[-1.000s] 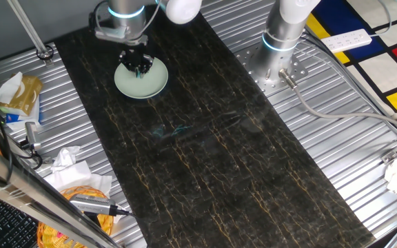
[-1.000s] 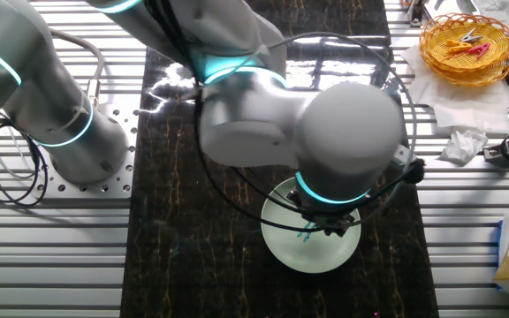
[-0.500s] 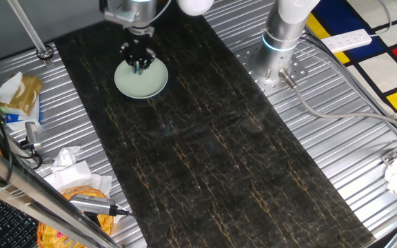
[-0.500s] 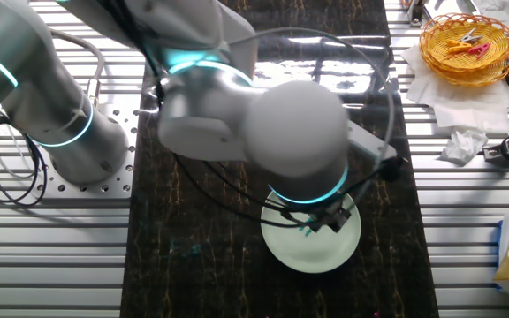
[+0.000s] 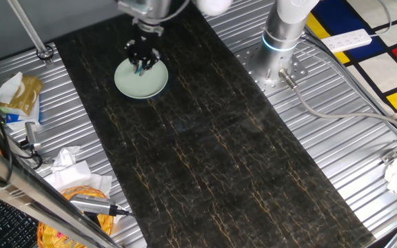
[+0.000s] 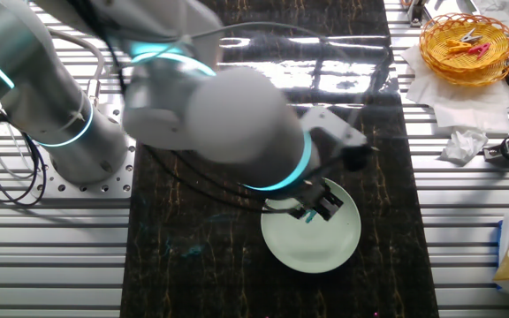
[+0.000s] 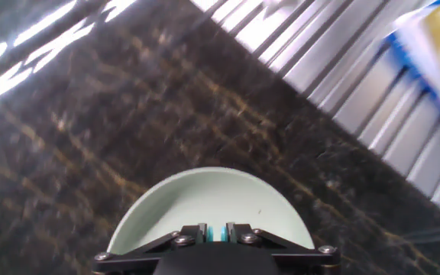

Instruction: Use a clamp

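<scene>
Nothing is seen between the nearly closed fingers of the end effector (image 5: pixel 142 65), raised just above the pale green plate (image 5: pixel 131 84) on the desk. Moving step with no clamp seen in hand, I judge.

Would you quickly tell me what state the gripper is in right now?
Gripper: nearly shut with no clamp seen in it, the small teal pieces being its own fingertip pads, above the pale green plate.
</scene>
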Controlling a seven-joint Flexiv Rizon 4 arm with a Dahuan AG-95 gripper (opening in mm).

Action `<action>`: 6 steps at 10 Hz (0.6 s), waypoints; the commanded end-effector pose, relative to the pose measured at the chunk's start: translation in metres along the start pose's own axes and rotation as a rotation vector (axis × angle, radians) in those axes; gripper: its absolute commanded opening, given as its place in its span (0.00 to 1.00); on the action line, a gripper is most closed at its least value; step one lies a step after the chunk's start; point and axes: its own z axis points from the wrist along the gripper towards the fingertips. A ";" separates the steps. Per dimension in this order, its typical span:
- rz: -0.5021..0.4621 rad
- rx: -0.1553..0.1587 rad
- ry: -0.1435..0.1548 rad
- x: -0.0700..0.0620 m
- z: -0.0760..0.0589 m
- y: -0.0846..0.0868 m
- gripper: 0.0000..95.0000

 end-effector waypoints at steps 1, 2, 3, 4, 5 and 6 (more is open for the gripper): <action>-0.010 0.081 -0.067 -0.017 -0.009 -0.006 0.00; -0.047 0.087 -0.064 -0.026 -0.012 -0.010 0.00; -0.050 0.085 -0.065 -0.031 -0.012 -0.012 0.00; -0.052 0.086 -0.065 -0.031 -0.012 -0.012 0.00; -0.045 0.081 -0.074 -0.034 -0.012 -0.013 0.00; -0.043 0.080 -0.078 -0.035 -0.012 -0.014 0.00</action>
